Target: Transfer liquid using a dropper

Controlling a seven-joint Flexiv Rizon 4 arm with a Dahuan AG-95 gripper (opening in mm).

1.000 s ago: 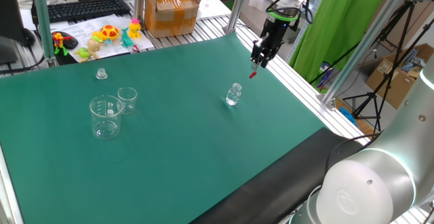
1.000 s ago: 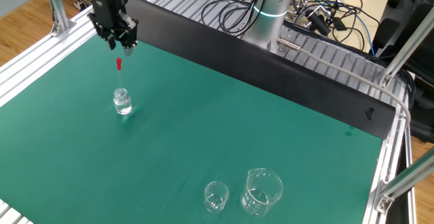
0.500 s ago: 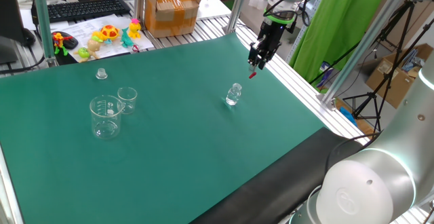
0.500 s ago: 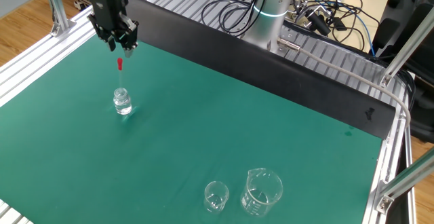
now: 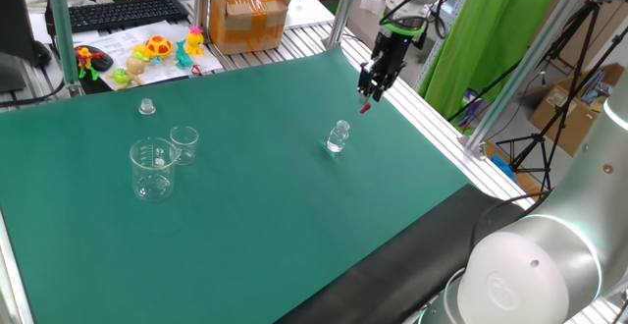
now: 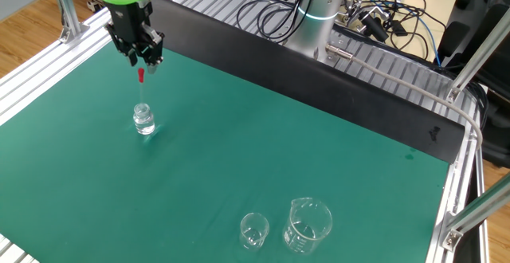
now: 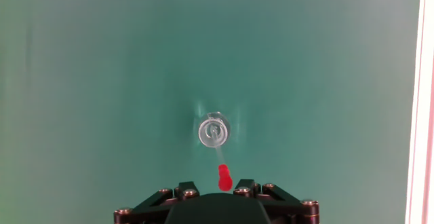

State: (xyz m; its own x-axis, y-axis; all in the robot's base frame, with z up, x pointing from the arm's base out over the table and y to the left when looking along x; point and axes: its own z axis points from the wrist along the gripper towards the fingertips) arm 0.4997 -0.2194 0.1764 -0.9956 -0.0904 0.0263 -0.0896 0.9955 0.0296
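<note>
In the one fixed view, a tall clear glass beaker (image 5: pixel 153 169) stands at the left of the green mat (image 5: pixel 255 196), a smaller clear beaker (image 5: pixel 183 143) just beside it and a tiny clear cap (image 5: pixel 146 106) farther back. Well apart from them, toward the right, sits the small clear glass vial (image 5: pixel 339 136), and above it hangs the black two-finger gripper (image 5: pixel 372 87). The tiny slim dropper with a bright red bulb and thin clear stem (image 6: pixel 141 89) stands upright in the vial, its stem running down into the mouth and its red bulb just below the fingertips. In the hand view the red bulb (image 7: pixel 223 176) shows clear of the fingers, so the jaws stand apart around nothing; the dropper is not yet gripped. The step in hand looks like the approach to pick up the dropper. The next move probably calls for lowering until the fingers bracket the bulb, then pinching gently without tipping the vial.
</note>
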